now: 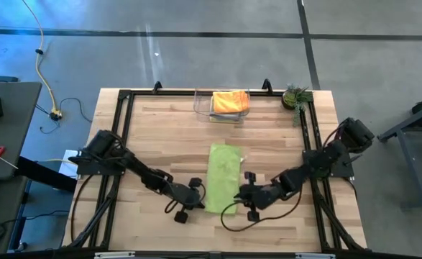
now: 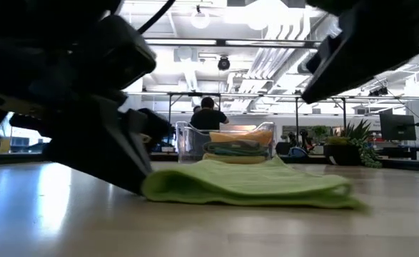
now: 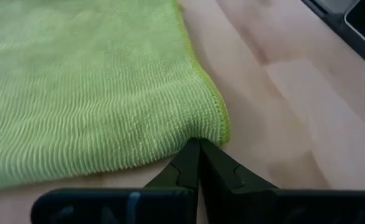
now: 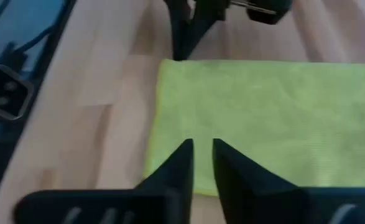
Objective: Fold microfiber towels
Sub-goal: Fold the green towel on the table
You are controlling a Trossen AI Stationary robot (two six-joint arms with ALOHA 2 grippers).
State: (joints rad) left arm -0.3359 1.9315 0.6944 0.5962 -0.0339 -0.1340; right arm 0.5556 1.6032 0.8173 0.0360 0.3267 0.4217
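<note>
A lime green microfiber towel [image 1: 223, 173] lies folded into a long strip on the wooden table, its long axis running near to far. My left gripper [image 1: 198, 193] is shut, low at the strip's left edge close to the near end. My right gripper [image 4: 202, 149] hovers over the near right part of the towel [image 4: 263, 112]. It has a narrow gap between its fingers and nothing in it. In the low view this arm is raised above the towel [image 2: 252, 184]. More folded towels, an orange one [image 1: 231, 101] on top, lie in the clear bin [image 1: 200, 101]. My left gripper has its shut fingertips [image 3: 194, 155] against the towel's left edge [image 3: 208, 132], right by the near corner. It comes slanting down from the table's left. The towel lies flat on the table. Whether any cloth is caught between the tips, I cannot tell.
The clear bin stands at the table's far edge, with a small potted plant [image 1: 295, 96] at the far right corner. A black frame [image 1: 124, 97] borders the tabletop. Bare wood lies left and right of the green towel. A person [image 2: 209, 114] is in the room beyond.
</note>
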